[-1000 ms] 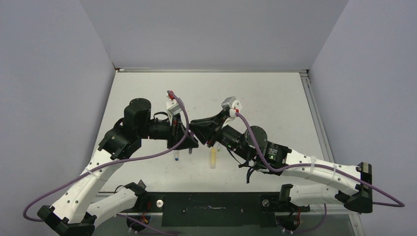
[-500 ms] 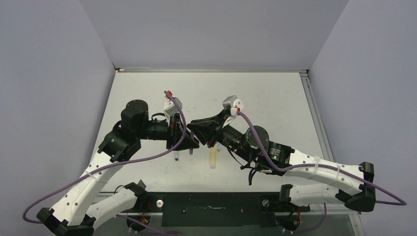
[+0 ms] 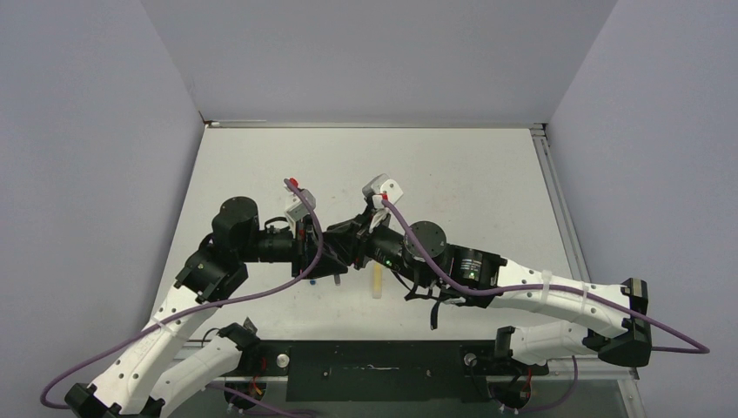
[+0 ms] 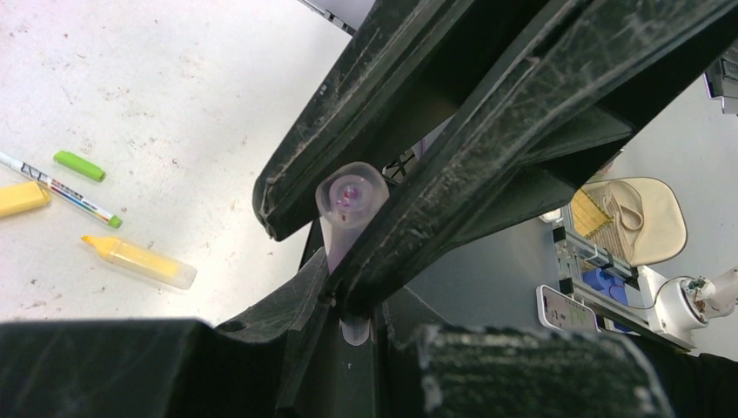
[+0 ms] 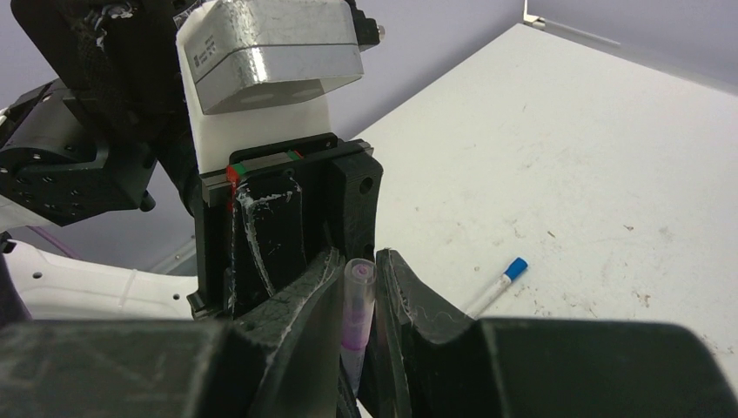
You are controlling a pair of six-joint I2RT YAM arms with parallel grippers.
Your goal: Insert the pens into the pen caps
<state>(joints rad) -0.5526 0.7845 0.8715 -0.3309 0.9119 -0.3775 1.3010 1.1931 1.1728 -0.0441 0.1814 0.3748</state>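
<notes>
Close together over the last second, the two wrists still meet nose to nose above the table [image 3: 470, 174]. The right arm has shifted slightly left and the tools are still close together. The right gripper [image 5: 358, 283] pinches a clear, purple-cored tube, the purple pen [image 5: 355, 318]. The left gripper [image 3: 333, 259] has its fingers pressed together at the tube's other end, probably on the pink-purple cap, though the crowded fingers hide it. I read this as the push-together stroke for that pair, with seating not yet visible. The yellow marker [image 4: 139, 261], green cap [image 4: 78, 165] and grey-green pen [image 4: 61, 187] lie apart on the table, unjoined. The blue-tipped pen [image 5: 496, 286] lies there too.
</notes>
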